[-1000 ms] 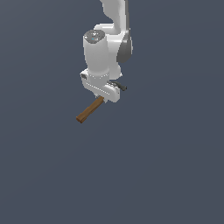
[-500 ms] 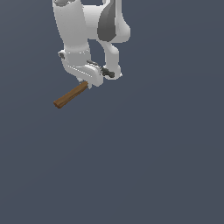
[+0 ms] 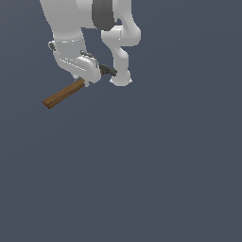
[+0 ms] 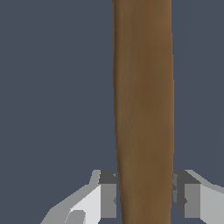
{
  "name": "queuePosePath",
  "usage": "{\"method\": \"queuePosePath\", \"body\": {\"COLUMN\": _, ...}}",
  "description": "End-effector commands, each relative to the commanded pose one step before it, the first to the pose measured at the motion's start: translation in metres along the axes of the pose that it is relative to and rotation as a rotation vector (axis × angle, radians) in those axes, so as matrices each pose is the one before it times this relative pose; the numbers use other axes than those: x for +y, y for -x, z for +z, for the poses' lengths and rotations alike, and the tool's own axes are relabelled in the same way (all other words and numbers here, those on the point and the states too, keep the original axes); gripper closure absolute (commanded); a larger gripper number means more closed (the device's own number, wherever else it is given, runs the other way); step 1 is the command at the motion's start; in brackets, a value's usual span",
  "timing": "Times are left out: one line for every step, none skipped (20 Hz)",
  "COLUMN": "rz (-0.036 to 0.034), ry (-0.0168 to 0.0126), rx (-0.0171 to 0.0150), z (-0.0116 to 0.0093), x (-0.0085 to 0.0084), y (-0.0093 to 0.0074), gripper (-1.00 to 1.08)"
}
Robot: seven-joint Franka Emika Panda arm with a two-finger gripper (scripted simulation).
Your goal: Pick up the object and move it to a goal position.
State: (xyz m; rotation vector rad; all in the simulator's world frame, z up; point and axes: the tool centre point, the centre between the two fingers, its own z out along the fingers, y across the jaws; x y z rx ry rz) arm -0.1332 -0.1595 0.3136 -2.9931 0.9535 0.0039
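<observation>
The hammer (image 3: pixel 64 95) has a brown wooden handle and a dark grey claw head (image 3: pixel 108 71). In the exterior view my gripper (image 3: pixel 89 79) is shut on the handle close to the head and holds the hammer up in the air at the upper left. The handle slopes down toward the exterior view's left. In the wrist view the handle (image 4: pixel 143 109) fills the middle of the picture, with one grey finger pad (image 4: pixel 107 194) against each side of it. The head is hidden in the wrist view.
The white arm (image 3: pixel 116 42) reaches down from the top of the exterior view. A plain dark grey-blue surface (image 3: pixel 151 170) fills everything else.
The arm has carried the hammer up and toward the exterior view's left. The grip on the handle has stayed the same.
</observation>
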Motion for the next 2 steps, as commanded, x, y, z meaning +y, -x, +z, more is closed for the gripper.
{"method": "queuePosePath", "body": {"rz": -0.00100, "ry": -0.00073, "rx": 0.00217, "z": -0.00495, "x": 0.00226, "y": -0.00199, "gripper": 1.08}}
{"method": "queuePosePath", "body": {"rz": 0.00000, "ry": 0.00000, "rx": 0.00000, "z": -0.00024, "x": 0.00018, "y": -0.00012, "gripper": 1.08}}
